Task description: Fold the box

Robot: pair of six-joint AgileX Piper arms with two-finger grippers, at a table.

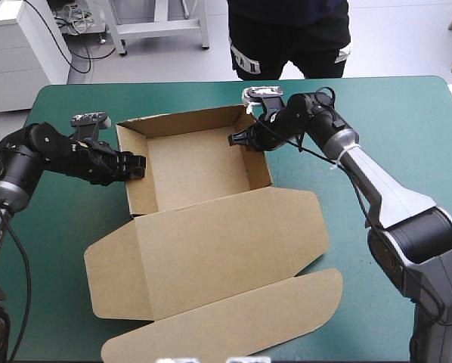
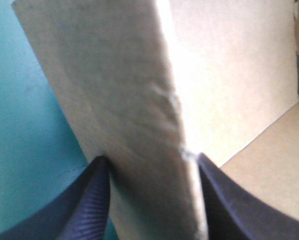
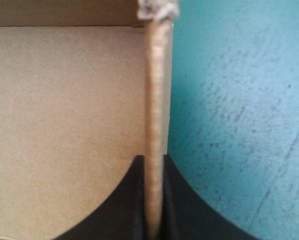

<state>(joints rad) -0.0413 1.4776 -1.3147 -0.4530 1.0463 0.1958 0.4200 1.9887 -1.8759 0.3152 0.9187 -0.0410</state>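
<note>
Open-tray box [image 1: 196, 166] seated mid-worktop [image 1: 407, 121], lid [image 1: 226, 242] laid flat nearside. Left wall is straddled by left end effector [image 1: 139, 165], still closing, right wall pinched by right end effector [image 1: 235, 140], presumably so the tucked walls are held upright.

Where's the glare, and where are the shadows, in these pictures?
Left wrist view: a washed-out glare band runs along the box wall between the left tool's fingers. Right wrist view: even light, only the far wall's inside shaded. High view: soft light, the raised walls darker inside than the floor.
</note>
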